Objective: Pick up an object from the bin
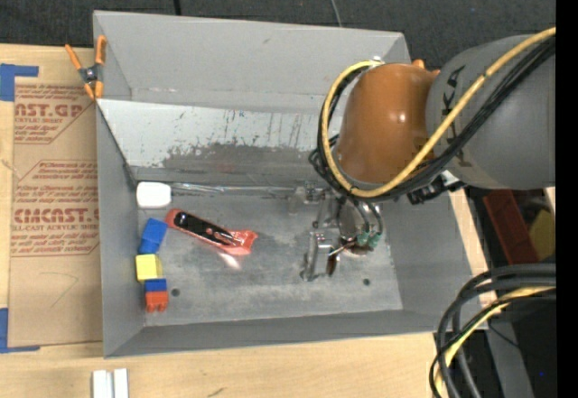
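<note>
Gripper (322,263) low over bare bin floor (271,292) right of centre, fingers narrowly apart, nothing between them; nearest thing a red-and-black flat tool (215,232) lying apart to its left; white block (153,195), blue block (153,235), yellow block (147,266) and blue-and-orange block (156,294) along the left wall.

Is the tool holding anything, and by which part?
Nothing visible: the tool stands over bare bin floor, apart from the red-and-black object and the blocks to its left.
</note>
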`<state>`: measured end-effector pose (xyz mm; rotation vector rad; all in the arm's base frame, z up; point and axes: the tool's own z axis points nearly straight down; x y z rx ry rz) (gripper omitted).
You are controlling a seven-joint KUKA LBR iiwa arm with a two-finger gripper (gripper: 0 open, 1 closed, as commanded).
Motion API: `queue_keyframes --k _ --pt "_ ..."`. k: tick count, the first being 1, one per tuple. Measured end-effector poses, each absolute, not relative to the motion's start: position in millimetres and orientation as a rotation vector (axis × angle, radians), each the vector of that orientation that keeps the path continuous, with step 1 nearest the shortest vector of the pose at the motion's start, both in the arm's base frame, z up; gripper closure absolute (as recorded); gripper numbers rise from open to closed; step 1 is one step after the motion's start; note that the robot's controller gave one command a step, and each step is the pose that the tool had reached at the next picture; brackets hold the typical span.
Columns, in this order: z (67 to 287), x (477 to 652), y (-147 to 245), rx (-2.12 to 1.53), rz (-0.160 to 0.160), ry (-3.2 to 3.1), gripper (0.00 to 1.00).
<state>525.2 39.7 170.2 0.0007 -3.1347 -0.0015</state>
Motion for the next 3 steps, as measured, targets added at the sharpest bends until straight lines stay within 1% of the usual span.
queue_keyframes --k 1,2,3 --pt "174.5 526.9 39.6 0.000 -0.002 -3.142 0.00" --pt "150.2 526.5 82.7 -0.037 0.000 -3.142 0.00" --pt "119.7 548.4 111.1 0.096 -0.011 -3.143 0.00"
